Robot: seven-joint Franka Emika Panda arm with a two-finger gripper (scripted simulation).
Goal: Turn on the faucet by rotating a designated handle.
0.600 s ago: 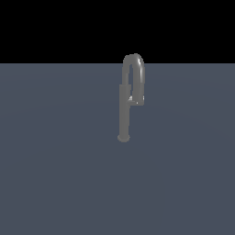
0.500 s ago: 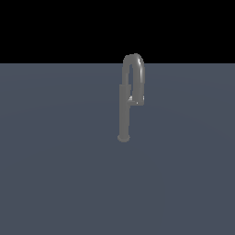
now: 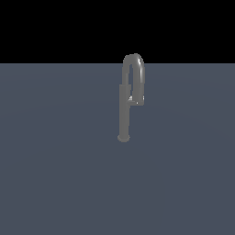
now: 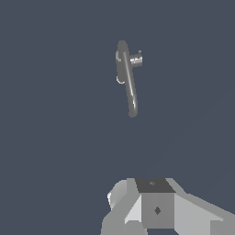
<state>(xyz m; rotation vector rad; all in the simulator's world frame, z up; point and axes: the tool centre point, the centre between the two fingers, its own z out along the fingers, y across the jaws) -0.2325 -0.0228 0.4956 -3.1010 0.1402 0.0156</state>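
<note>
- The faucet (image 3: 124,110) stood upright on the flat slate-grey floor (image 3: 55,174), a little toward the exterior view's right of centre, its small round foot resting on that surface
- Its narrow arch hooked over the column top and came down on the exterior view's right side
- The spout (image 3: 138,97), the short thicker end of the arch with a lighter shiny patch, hung just beside the upper column
- In the wrist view the faucet (image 4: 127,78) was seen from above, well apart from the gripper (image 4: 151,206)
- Only the gripper's grey and white body showed; whether its fingers were spread or pressed together I could not tell
</note>
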